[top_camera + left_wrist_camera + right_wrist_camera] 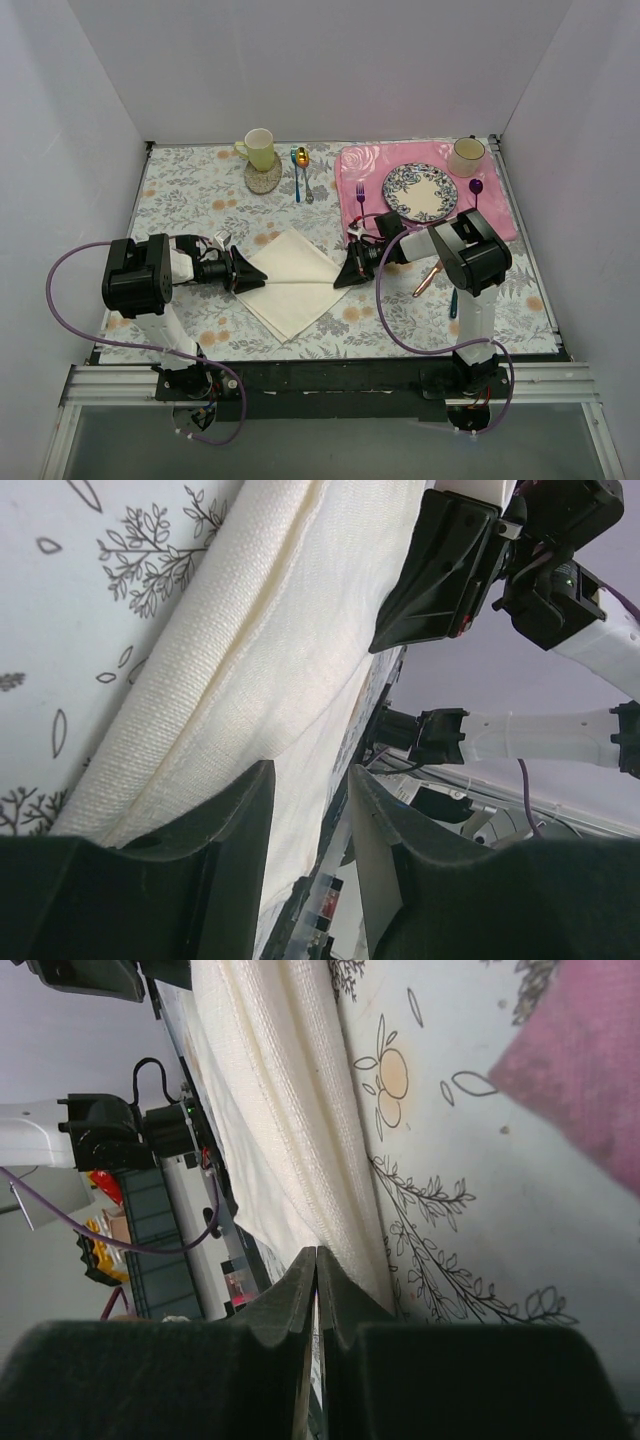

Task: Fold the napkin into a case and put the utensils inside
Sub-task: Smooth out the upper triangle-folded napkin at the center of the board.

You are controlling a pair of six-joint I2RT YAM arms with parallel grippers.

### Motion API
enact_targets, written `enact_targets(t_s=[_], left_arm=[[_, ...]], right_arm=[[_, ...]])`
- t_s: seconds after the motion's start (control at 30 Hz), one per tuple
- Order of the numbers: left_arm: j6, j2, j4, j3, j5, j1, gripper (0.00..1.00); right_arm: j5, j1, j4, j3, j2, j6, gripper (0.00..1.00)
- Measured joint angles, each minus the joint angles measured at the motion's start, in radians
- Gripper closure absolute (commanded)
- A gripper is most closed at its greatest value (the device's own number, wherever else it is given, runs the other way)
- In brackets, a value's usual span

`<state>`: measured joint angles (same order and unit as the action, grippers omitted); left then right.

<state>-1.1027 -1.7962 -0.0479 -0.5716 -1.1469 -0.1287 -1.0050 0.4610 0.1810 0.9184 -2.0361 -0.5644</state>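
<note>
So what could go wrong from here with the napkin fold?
The right gripper is shut at the napkin corner; any hold looks thin and may slip. The left gripper is open, so a lift could drag the cloth unevenly. The copper knife lies close by the right arm and could be knocked.

left pincer (243, 272), right pincer (348, 270) flank napkin (290, 280) | knife (427, 279) beyond right pincer | napkin's far side open
</note>
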Motion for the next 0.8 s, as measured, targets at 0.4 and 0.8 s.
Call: enact_targets(t_s=[0.4,0.8], left_arm=[[-0.102,0.223,-0.087,-0.06,0.014,0.317,0.48],[-0.326,0.0,-0.322,-0.118,0.204,0.542,0.49]], right_arm=[[0.001,0.002,-0.011,0.008,-0.008,-0.006,0.99],[-0.005,0.002,-0.034,0.023,-0.02,-0.018,0.99]])
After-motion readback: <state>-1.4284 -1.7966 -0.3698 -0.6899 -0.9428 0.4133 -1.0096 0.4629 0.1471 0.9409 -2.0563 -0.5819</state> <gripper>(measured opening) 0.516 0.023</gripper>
